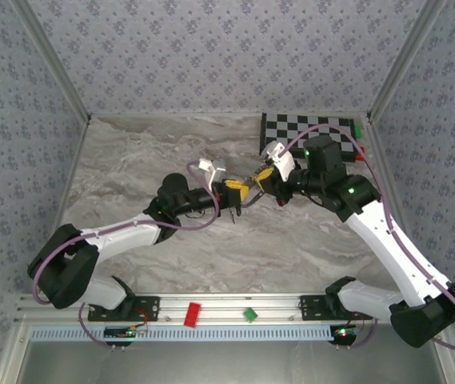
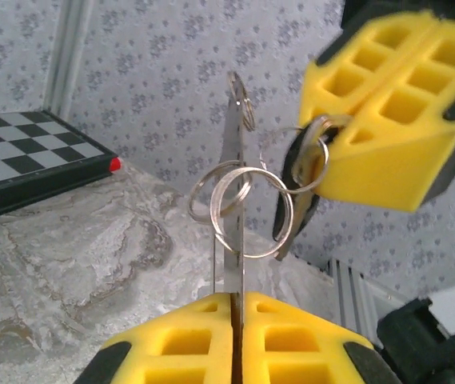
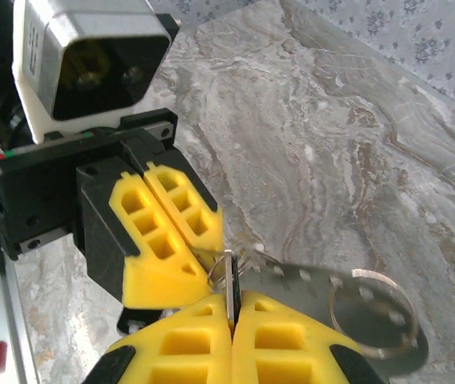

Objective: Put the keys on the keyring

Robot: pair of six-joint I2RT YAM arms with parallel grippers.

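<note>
Both hands are up over the middle of the grey, swirly stone worktop [image 1: 131,160], very near each other. Each has soft yellow pads with square holes in them.

The left hand [image 2: 235,308] is clenched tight on a thin flat metal strip [image 3: 307,280]. The strip is shiny and has a row of little round holes. The keyring [image 2: 217,204], made of thin shiny wire loops, hangs around that strip just above the pads.

The right hand [image 3: 232,308] is squeezed shut on the keys [image 2: 295,172]. They have black heads and hang on a small ring, right beside the big loops.

A black-and-white checkered board [image 2: 19,156] lies flat in the far right corner. A red block [image 1: 192,313] and a green block [image 1: 249,314] sit on the ridged rail at the near edge. The rest of the worktop around the hands is bare stone. Walls with small flower shapes stand on three sides.
</note>
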